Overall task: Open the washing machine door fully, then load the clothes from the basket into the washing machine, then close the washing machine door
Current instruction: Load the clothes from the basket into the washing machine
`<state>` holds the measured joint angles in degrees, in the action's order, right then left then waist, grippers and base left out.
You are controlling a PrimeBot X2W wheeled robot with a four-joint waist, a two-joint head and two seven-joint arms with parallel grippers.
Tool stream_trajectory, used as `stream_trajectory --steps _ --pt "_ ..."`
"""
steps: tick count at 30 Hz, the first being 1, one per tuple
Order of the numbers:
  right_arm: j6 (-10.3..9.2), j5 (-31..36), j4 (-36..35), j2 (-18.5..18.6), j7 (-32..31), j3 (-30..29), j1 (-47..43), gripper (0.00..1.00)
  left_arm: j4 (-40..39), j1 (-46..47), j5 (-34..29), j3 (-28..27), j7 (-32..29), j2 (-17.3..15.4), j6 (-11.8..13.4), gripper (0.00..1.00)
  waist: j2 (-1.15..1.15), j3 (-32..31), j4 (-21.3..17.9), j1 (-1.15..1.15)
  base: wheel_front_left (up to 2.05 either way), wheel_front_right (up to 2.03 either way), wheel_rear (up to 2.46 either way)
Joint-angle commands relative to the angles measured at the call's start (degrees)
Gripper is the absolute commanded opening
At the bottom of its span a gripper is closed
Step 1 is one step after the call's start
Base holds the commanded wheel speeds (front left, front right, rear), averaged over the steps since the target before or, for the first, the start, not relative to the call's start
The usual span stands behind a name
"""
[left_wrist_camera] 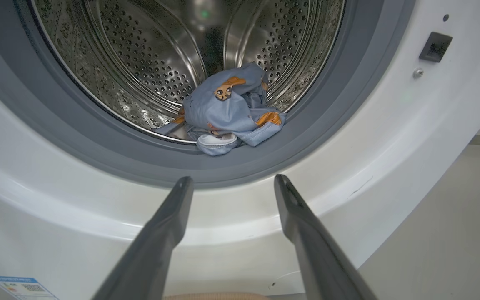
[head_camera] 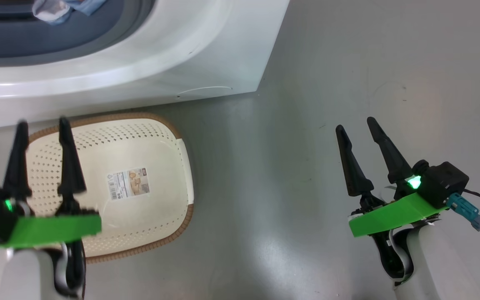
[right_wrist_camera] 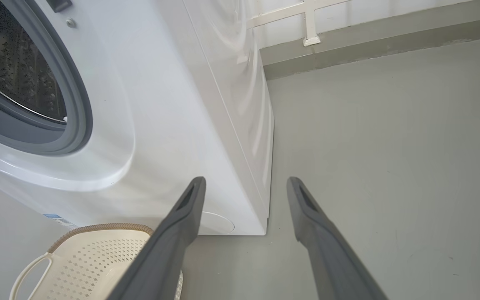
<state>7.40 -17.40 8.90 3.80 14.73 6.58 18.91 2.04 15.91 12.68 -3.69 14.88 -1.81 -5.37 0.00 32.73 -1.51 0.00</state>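
Clothes (left_wrist_camera: 227, 112): none between either pair of jaws. Left gripper (head_camera: 43, 123) is spread wide, its 2 fingers parted and holding nothing, hanging above the left end of the basket (head_camera: 98, 139) and aimed at the machine's opening. Right gripper (head_camera: 355, 123) is likewise wide apart and empty, over bare floor (head_camera: 306, 104) well to the right of the basket. Basket sits on the floor just in front of the washing machine (head_camera: 206, 54); its label sticker (head_camera: 128, 183) lies uncovered, no garment in it. Clothes lie as 1 bundle at the very front of the drum (left_wrist_camera: 140, 62), blue fabric with orange prints, a pale cuff resting on the grey gasket (left_wrist_camera: 331, 104). Judgement: loading looks done; closing the washing machine door remains. Where the door stands I cannot tell from here. Risk 1: the bundle sits on the lip, so a door swung shut could pinch the cuff against the gasket and fail to latch, because the fabric is not pushed deep enough. Risk 2: the bundle could slide out over the lip if nudged. Risk 3: an arm reaching for the door may knock the basket, which is so close to the front panel.
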Motion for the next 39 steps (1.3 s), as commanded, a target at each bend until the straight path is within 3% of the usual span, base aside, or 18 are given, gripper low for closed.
stream_trajectory --steps 1,11,19,31,39 --pt "0.09 -0.3 -1.0 -0.6 0.3 1.6 -0.8 1.0 -0.7 2.2 -0.4 -1.6 0.1 -1.1 -0.7 1.0 0.0 -0.1 -0.2 0.0 0.0 0.0 0.0" --pt "0.09 -0.6 -0.8 -0.7 0.3 1.8 -1.1 1.0 7.7 15.0 0.9 0.2 -0.5 -4.5 -1.7 1.0 0.0 -0.7 -0.9 0.0 0.0 0.0 0.0" --pt "0.09 -0.6 -0.8 -0.8 0.3 1.9 -1.2 1.0 17.1 26.8 3.5 1.6 -8.2 -6.8 -1.9 1.0 0.0 -0.5 -1.3 0.0 0.0 0.0 0.0" --pt "0.09 -0.7 -0.9 -0.8 0.3 1.2 -1.5 1.0 32.8 40.4 12.5 2.1 -22.0 -6.2 -2.1 1.0 0.0 0.6 -1.4 0.0 0.0 0.0 0.0" --pt "0.09 -0.9 -0.8 -0.9 0.3 1.5 -1.2 1.0 39.7 46.8 14.1 3.0 -26.6 -6.9 -1.7 1.0 0.0 1.7 -1.7 0.0 0.0 0.0 0.0"
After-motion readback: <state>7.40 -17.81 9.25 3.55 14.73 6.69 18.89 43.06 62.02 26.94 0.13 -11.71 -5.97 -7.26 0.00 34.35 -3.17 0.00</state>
